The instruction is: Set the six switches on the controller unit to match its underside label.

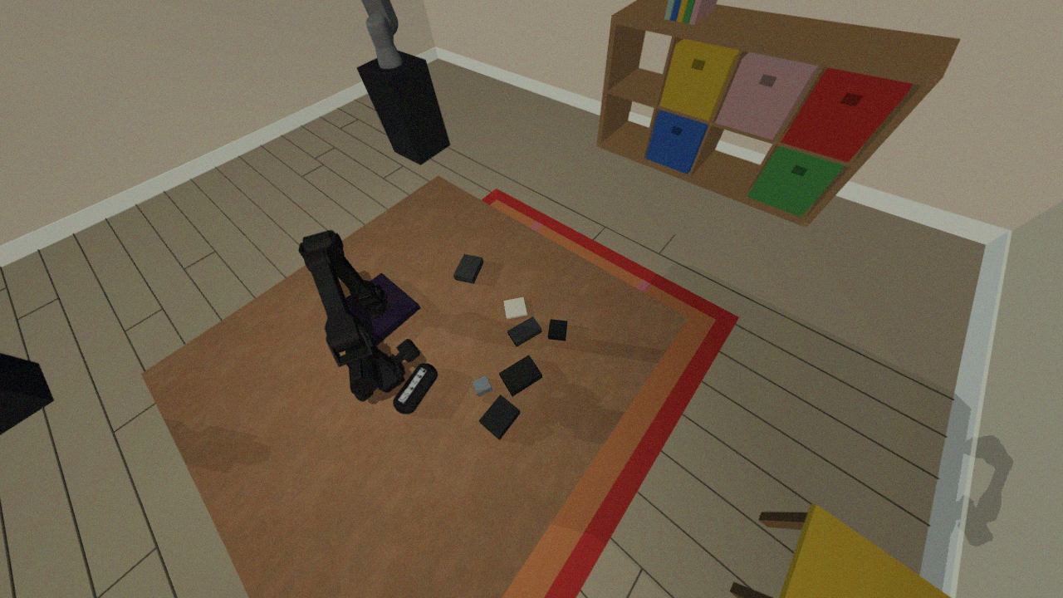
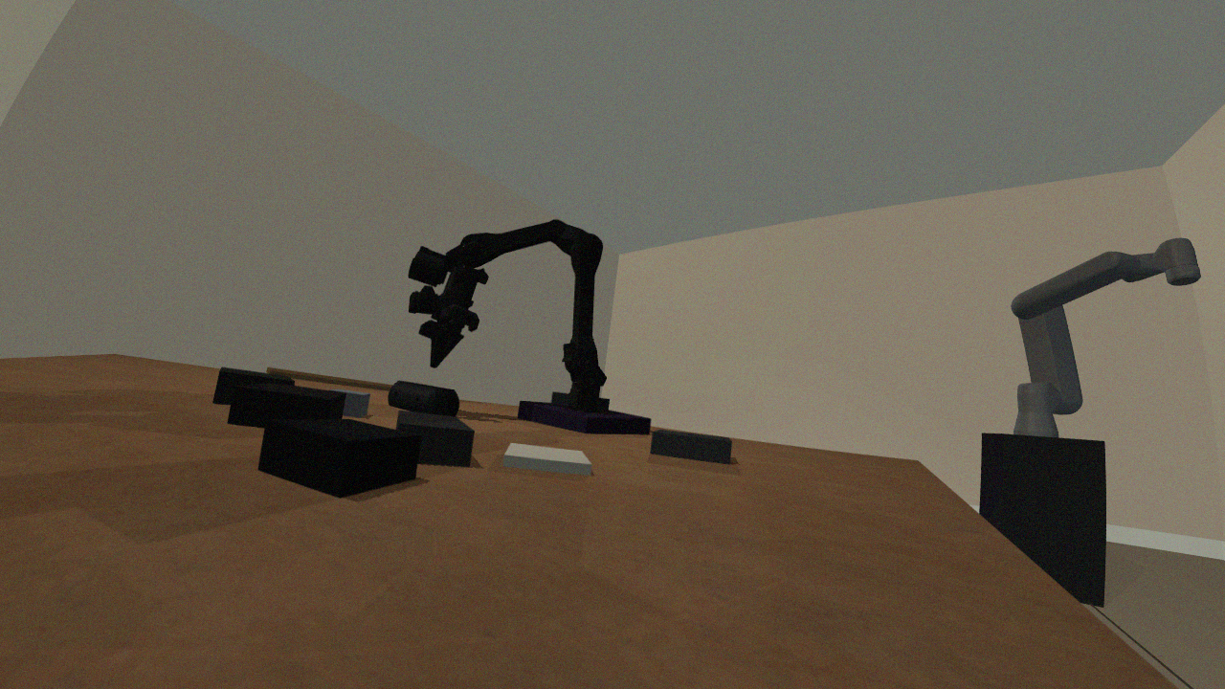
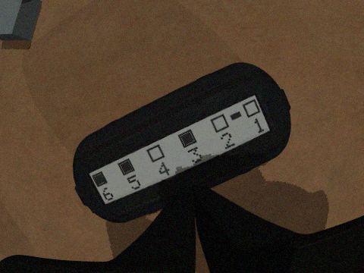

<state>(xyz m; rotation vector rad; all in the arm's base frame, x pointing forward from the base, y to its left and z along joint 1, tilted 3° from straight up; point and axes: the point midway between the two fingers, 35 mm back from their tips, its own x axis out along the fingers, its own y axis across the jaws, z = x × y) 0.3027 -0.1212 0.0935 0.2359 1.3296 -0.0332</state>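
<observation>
ok so going by the top view, the controller unit (image 1: 415,388) (image 2: 423,397) (image 3: 174,148) is on the bench (image 1: 334,483) (image 2: 599,557) (image 3: 322,38) with its label side up, arm base (image 1: 401,305) (image 2: 582,419) behind it to the upper left. Small block (image 1: 482,384) (image 2: 355,403) (image 3: 24,20) is off to the unit's right, between it and two modules, one upper right (image 1: 520,374) (image 2: 286,407), one lower right (image 1: 499,416) (image 2: 248,387). Tile (image 1: 515,307) (image 2: 546,459) sits further up, lone block (image 1: 467,268) (image 2: 690,446) up and left of that
</observation>
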